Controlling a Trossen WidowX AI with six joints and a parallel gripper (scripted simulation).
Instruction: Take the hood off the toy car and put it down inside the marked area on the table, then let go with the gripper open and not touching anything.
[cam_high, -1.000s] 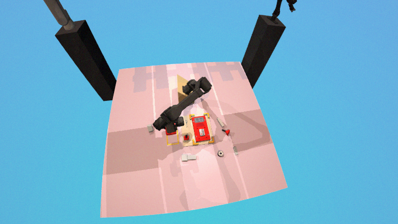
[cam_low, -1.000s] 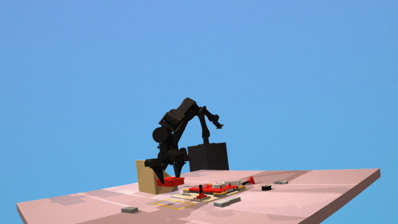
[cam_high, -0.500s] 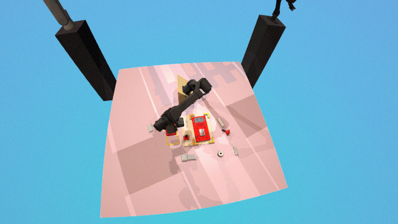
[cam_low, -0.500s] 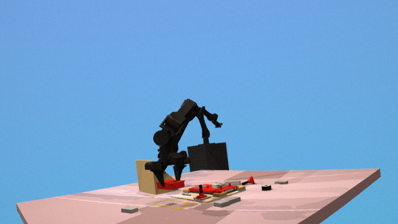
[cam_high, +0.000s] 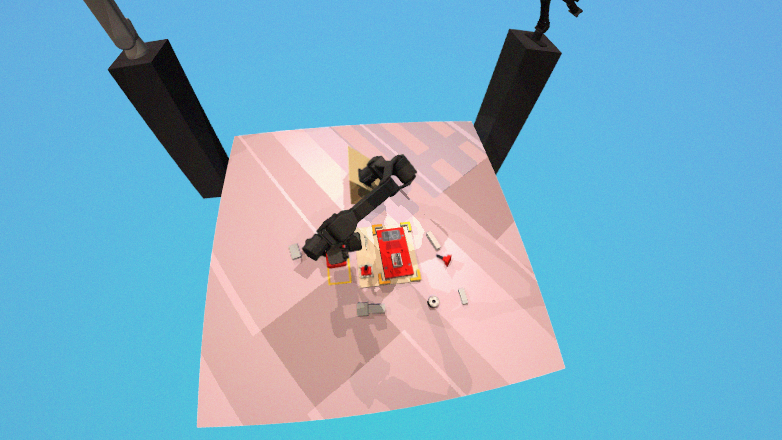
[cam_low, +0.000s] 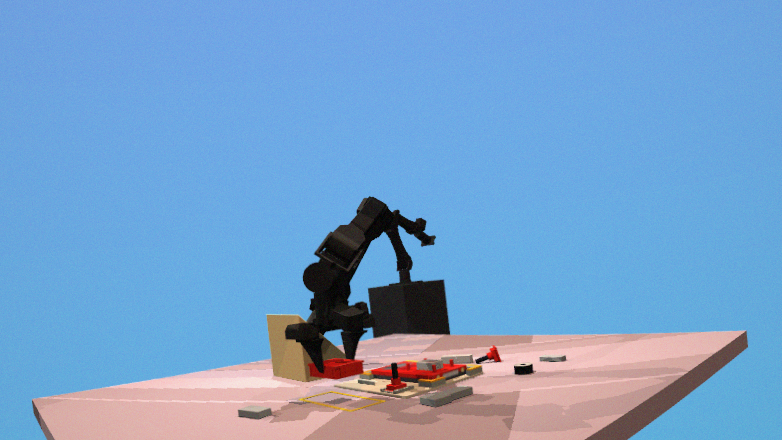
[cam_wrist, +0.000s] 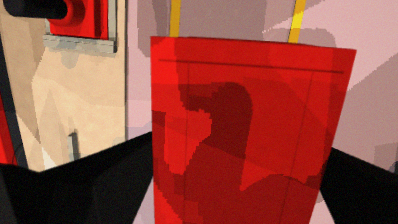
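Note:
My gripper (cam_high: 335, 254) (cam_low: 335, 365) (cam_wrist: 235, 147) is shut on the red hood (cam_high: 337, 264) (cam_low: 336, 373) (cam_wrist: 285, 110), with one finger at each long side. The hood is roughly level and low over the table, how high I cannot tell. The marked area, a yellow outline (cam_high: 340, 283) (cam_low: 351, 410) (cam_wrist: 174, 17), shows just past the hood's far end in the wrist view. Whether the hood overhangs part of it is unclear. The red toy car (cam_high: 403, 269) (cam_low: 391, 373) stands on its board, apart from the hood.
The beige board (cam_wrist: 100, 95) beside the hood bears a red piece with a black peg (cam_high: 365, 270) (cam_low: 395, 384) (cam_wrist: 85, 25). A grey block (cam_high: 294, 251) (cam_low: 254, 412) lies left; another grey piece (cam_high: 370, 308) (cam_low: 446, 396) lies in front. A tan wedge (cam_high: 355, 164) (cam_low: 289, 355) stands behind.

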